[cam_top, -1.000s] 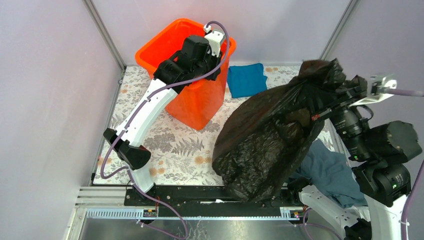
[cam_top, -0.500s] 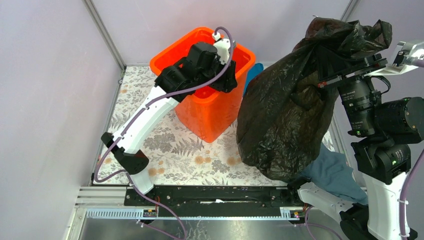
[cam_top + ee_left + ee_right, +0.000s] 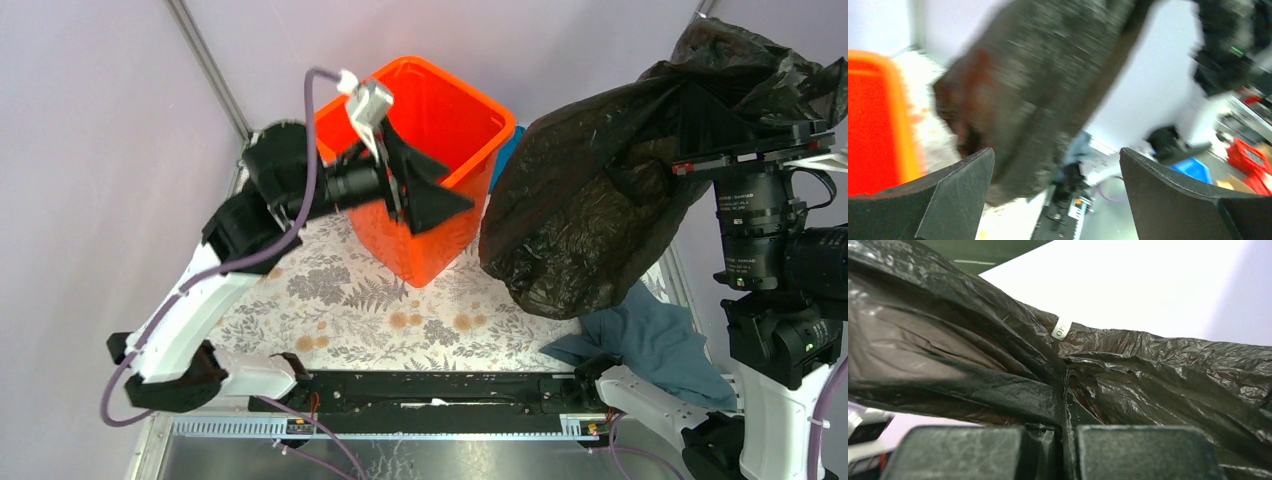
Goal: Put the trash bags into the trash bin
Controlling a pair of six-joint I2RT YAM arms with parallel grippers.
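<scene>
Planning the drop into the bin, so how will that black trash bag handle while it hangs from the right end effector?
Probably floppy: the black trash bag sags in wrinkled folds from the right end effector. Likely light, since one pinch carries it. Its bulk may catch the bin rim.

left gripper (image 3: 1055,152): jaws wide apart, fingers in the lower corners
trash bag (image 3: 1048,75): black, blurred, centre frame
trash bin (image 3: 873,125): orange, left edge
</scene>
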